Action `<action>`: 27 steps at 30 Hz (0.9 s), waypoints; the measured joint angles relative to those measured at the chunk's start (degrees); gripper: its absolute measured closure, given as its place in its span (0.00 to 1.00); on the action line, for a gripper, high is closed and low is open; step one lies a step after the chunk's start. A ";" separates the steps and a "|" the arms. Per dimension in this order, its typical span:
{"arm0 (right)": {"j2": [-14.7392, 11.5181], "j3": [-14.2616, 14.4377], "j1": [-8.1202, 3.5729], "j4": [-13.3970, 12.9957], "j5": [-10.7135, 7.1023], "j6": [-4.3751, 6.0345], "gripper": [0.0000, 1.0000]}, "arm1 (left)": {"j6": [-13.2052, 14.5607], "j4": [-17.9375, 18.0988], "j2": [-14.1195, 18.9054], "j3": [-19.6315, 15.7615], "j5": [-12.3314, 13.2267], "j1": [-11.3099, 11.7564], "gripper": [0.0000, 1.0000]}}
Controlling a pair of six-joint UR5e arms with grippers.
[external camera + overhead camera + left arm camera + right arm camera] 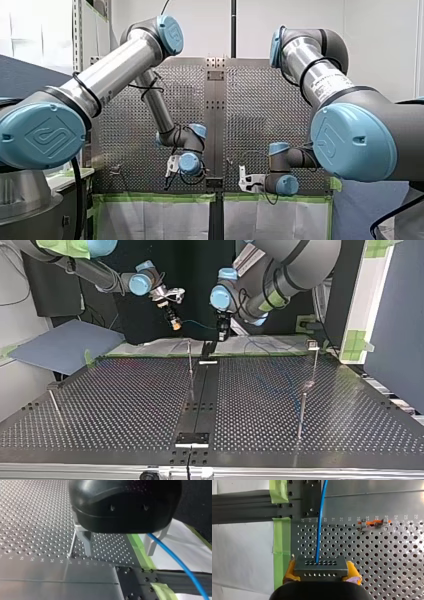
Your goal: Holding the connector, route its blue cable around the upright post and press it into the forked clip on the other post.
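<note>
My right gripper's (322, 570) yellow fingers clamp one dark connector (321, 566), two rows of holes, trailing one blue cable (320, 535). My left gripper's (118, 553) fingers gape wide.

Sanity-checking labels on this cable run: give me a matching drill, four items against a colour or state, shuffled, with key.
Items:
1. connector
2. cable
3. tape
4. my left end effector

Colour or state:
A. green, stuck along the table edge
B. open, metal fingers wide apart
C. clamped between yellow pads
D. blue, coming out of the connector's holed face

Pairs: 1-C, 2-D, 3-A, 4-B
</note>
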 joint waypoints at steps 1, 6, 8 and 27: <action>0.00 0.00 -0.14 -0.02 -0.01 0.00 1.00 | 0.01 0.01 0.00 0.00 -0.44 -0.27 0.00; 0.00 0.00 -0.72 -0.16 -0.13 0.05 1.00 | 0.31 0.61 0.00 0.00 -2.84 -2.24 0.00; 0.00 0.00 -0.97 -0.16 -0.38 0.06 1.00 | 0.67 1.16 0.00 0.01 -3.63 -3.00 0.00; -0.06 0.00 -3.10 -0.85 -4.00 -0.09 1.00 | 1.18 3.09 -0.08 1.25 -10.98 -6.43 0.00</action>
